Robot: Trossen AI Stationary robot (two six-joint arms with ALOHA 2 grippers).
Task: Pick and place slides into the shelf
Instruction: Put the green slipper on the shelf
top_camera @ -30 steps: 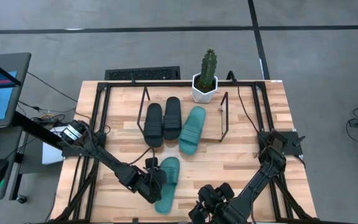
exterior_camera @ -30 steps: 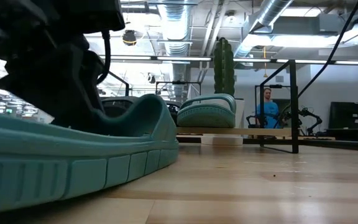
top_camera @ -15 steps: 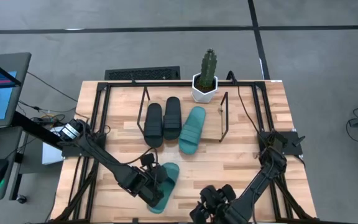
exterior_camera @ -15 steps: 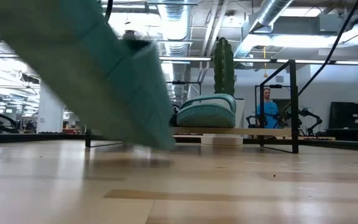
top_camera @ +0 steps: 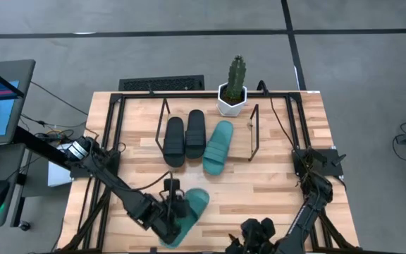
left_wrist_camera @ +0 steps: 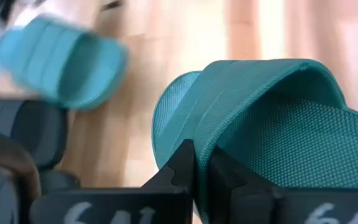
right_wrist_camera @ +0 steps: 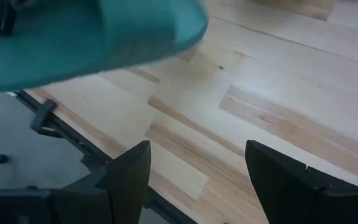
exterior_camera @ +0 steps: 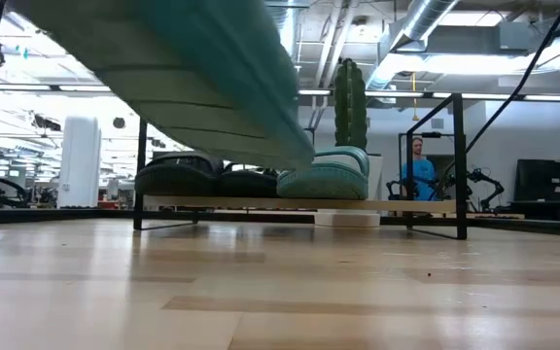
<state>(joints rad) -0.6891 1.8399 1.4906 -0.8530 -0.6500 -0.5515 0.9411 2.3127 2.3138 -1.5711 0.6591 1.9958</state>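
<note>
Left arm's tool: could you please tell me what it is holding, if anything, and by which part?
The left tool is shut on the teal green rubber slide sandal, pinching its wide strap; the sandal is lifted off the table.

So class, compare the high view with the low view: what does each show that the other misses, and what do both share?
Only the high view shows the left gripper shut on the lifted teal slide, and the right gripper at the near edge. Only the low view shows a person in the room behind. Both show the shelf holding three slides, plus the cactus.
</note>
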